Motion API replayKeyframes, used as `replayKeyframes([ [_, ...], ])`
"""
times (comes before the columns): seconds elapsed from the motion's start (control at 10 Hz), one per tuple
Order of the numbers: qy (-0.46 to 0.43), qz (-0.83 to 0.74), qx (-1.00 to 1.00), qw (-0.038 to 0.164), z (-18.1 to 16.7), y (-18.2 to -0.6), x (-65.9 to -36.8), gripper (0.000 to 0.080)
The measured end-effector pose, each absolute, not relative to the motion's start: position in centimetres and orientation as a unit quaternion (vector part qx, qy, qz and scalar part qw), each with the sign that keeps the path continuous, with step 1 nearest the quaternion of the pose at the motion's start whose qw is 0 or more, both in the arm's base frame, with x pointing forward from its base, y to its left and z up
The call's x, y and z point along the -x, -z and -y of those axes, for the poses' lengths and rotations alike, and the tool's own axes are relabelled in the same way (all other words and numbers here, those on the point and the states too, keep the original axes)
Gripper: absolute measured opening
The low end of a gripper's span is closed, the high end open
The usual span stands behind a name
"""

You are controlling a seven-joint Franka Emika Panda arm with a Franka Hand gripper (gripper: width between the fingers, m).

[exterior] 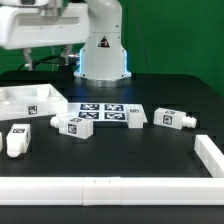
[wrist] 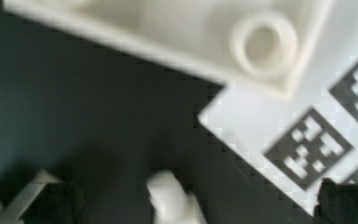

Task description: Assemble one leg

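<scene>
Several white legs with marker tags lie on the black table: one at the exterior view's left (exterior: 17, 140), one by the marker board's near corner (exterior: 70, 125), and two on the right (exterior: 137, 118) (exterior: 173, 119). My gripper (exterior: 60, 52) hangs high at the left, just in front of the large white panel (exterior: 30, 100), above a leg. In the wrist view the gripper (wrist: 190, 208) is open and holds nothing. Its dark fingers sit blurred at the frame's edge. A blurred white shape (wrist: 167, 195) lies on the table below them. The panel's round corner socket (wrist: 265, 45) shows there too.
The marker board (exterior: 105, 110) lies mid-table and also shows in the wrist view (wrist: 318, 140). A low white wall (exterior: 110, 185) runs along the front and up the right side (exterior: 210, 155). The robot base (exterior: 100, 50) stands at the back.
</scene>
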State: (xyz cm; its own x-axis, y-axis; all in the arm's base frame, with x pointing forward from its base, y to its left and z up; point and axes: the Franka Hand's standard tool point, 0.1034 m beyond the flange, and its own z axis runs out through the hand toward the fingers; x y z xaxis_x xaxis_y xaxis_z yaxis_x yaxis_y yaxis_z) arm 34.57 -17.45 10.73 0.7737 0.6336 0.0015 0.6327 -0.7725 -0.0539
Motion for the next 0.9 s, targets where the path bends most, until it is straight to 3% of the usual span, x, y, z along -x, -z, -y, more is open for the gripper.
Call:
replayKeyframes([
  [0.5,-0.008,0.332,0.943,0.025,17.9,-10.6,-34.8,0.0649],
  [0.6,-0.007,0.288,0.957,0.021,19.8,-9.3,-33.9,0.0649],
  [0.7,-0.009,0.262,0.965,0.031,21.5,-7.4,-32.8,0.0649],
  [0.9,-0.013,0.287,0.957,0.038,24.6,-5.8,-33.8,0.0649],
])
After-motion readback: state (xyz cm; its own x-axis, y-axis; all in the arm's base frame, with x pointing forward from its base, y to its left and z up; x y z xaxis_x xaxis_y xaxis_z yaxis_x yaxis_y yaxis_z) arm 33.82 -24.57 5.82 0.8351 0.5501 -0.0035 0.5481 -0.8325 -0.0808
